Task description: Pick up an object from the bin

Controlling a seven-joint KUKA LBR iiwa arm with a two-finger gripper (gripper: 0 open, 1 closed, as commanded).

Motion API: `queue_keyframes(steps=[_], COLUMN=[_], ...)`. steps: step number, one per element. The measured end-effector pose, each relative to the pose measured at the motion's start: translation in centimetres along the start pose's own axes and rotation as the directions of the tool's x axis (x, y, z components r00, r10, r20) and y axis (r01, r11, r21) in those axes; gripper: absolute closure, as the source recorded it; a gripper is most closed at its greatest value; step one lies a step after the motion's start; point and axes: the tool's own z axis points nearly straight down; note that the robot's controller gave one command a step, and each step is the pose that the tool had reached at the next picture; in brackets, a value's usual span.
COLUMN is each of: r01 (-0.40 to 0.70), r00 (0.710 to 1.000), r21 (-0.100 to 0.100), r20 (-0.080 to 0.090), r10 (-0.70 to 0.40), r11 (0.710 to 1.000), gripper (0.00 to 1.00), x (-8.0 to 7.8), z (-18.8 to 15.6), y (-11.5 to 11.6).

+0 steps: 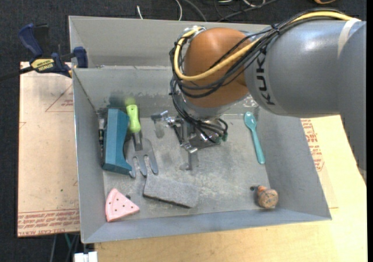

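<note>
My gripper hangs below the arm's wrist over the bare grey floor in the middle of the bin, with nothing seen in it. A flat grey slab lies just in front of it, toward the near wall. To its left is a small garden fork with a green handle, its grey prongs pointing to the near side. A blue block lies beyond it against the left wall. A teal spoon rests to the gripper's right.
A pink triangle with dots lies in the near left corner. A small brown round lump sits near the right front corner. The arm and its cables cover the bin's far right part.
</note>
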Motion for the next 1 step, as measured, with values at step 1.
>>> queue_keyframes(steps=[1], r01=[-0.130], r00=[0.992], r21=[-0.005], r20=[-0.002], r10=[0.130], r11=[0.992], gripper=[0.00], x=[1.96], z=[1.32], y=[2.87])
